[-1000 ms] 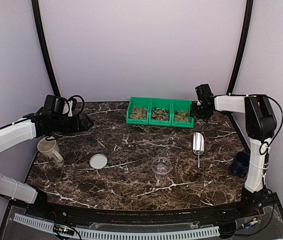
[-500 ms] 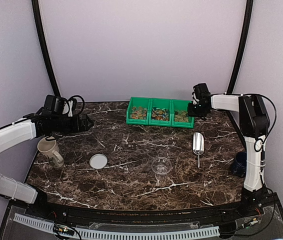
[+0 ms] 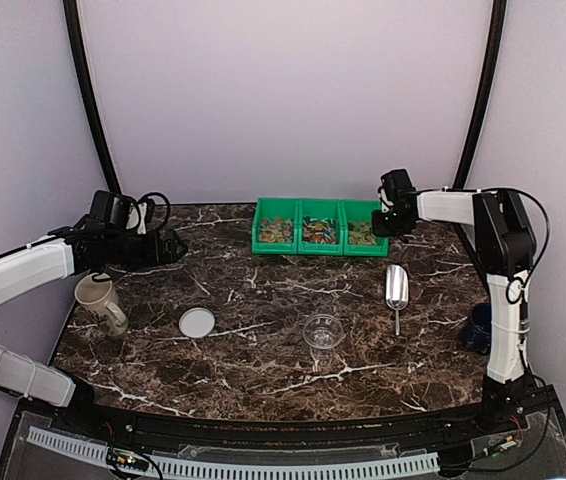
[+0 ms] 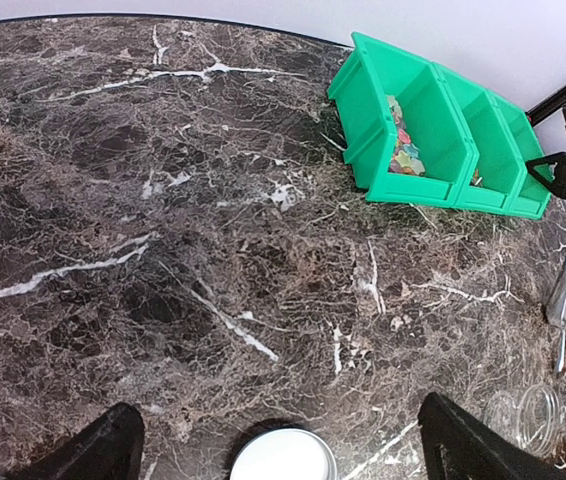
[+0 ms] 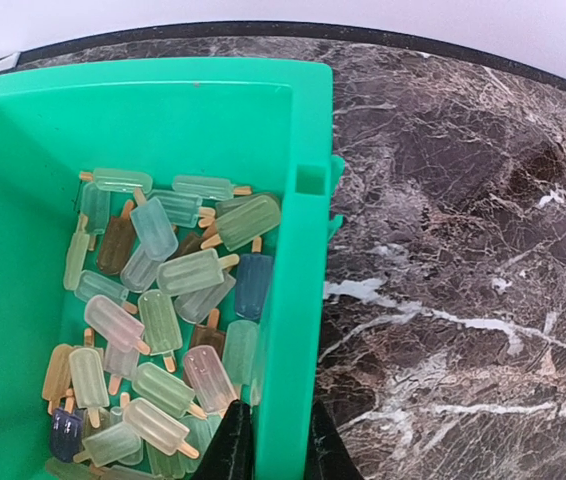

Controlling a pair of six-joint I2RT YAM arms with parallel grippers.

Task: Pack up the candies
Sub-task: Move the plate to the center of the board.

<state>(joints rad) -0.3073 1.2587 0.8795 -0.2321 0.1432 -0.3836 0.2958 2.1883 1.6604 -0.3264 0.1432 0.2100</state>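
Candies (image 5: pixel 163 300) shaped like small ice lollies, in pale green, amber, blue and clear tones, lie heaped in the compartments of the green bin (image 3: pixel 315 246), which stands at the far edge of the marble table (image 3: pixel 263 380). I see the right gripper (image 5: pixel 277 412) at the bin's right-hand end, one finger inside the end compartment among the candies and the other outside, the jaws pinched together on the bin's end wall. The left gripper (image 4: pixel 275 408) hangs over the far left of the table, well apart from the bin, its jaws spread wide and holding nothing. Under it, at the near edge of the left wrist view, lies a white lid (image 3: pixel 197 322). A cream mug (image 3: pixel 98 300) stands left of the lid. A clear jar (image 3: pixel 323 332) stands near the table's middle, and a metal scoop (image 3: pixel 396 288) lies between the jar and the bin's right end. At the right edge, partly hidden by the right arm, is what appears to be a dark blue mug (image 3: pixel 479 326).
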